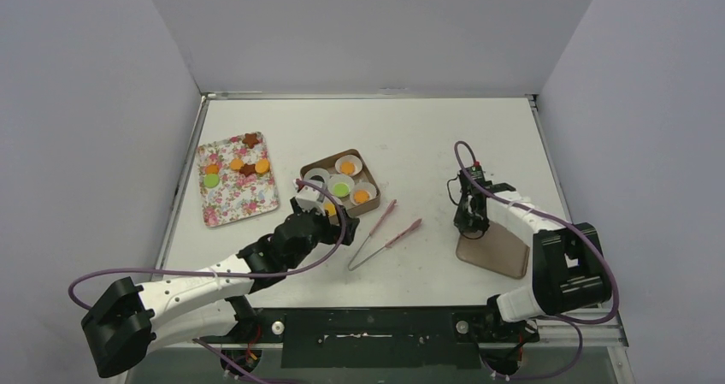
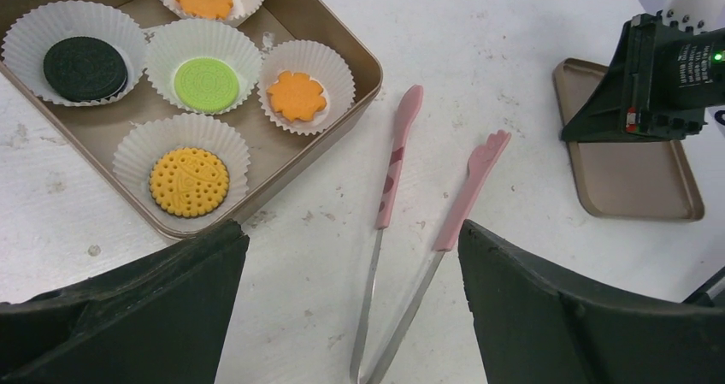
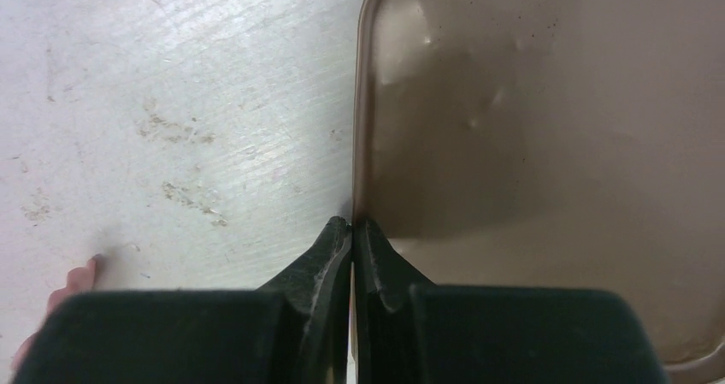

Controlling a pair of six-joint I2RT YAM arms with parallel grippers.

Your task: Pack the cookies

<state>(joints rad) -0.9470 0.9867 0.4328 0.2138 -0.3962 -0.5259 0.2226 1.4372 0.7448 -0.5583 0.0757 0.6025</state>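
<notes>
Right wrist view: with the right pincer (image 3: 351, 230) shut tight at the left rim of the lid (image 3: 547, 144), lift slowly and square to it; cannot tell whether nipping or merely touching. Steer the left pincer (image 2: 349, 234), gaping wide and empty over the tongs (image 2: 395, 162), clear of the box (image 2: 363, 59). Find the cookies (image 2: 205, 83) well left of the right pincer: five in paper cups (image 2: 73, 18) in that box, more on the flowered tray (image 1: 224, 211).
</notes>
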